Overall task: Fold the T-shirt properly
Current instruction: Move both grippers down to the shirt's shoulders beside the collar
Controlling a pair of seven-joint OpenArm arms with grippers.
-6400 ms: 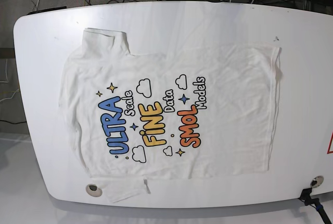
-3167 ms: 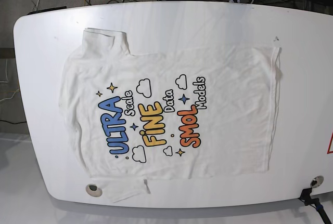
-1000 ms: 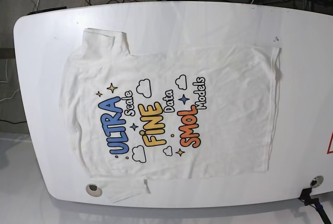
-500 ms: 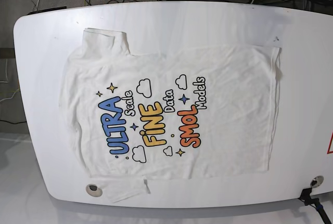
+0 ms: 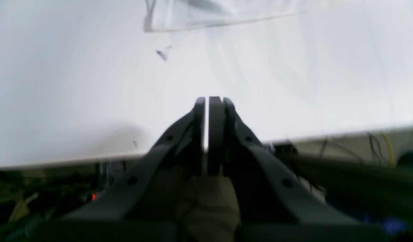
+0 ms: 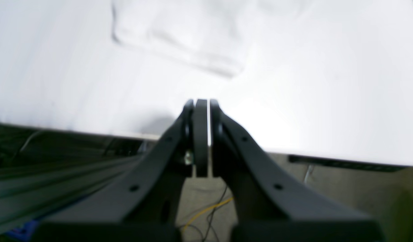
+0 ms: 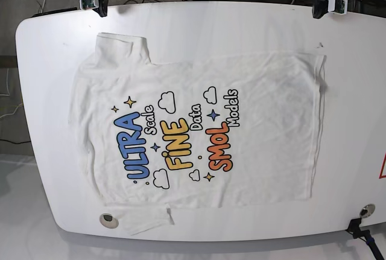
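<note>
In the left wrist view, the left gripper, a dark pair of pincers, has its tips pressed together with only a thin line of light between them, and it holds nothing. It hangs over the far edge of the smooth white table, and a corner of the big white wrinkled cotton T-shirt lies flat on the table, well ahead of the tips. A small dark mark sits on the table near that corner. In the right wrist view, the right gripper is also pressed together and holds nothing. It hangs over the table edge, and a sleeve of the T-shirt lies further ahead on the table. This view is blurry. In the base view, the T-shirt lies spread flat in the middle of the table with its picture side up, showing blue "ULTRA", yellow "FINE" and orange "SMOL" with clouds and stars. Both grippers sit at the far table edge, one at each top corner, apart from the shirt.
</note>
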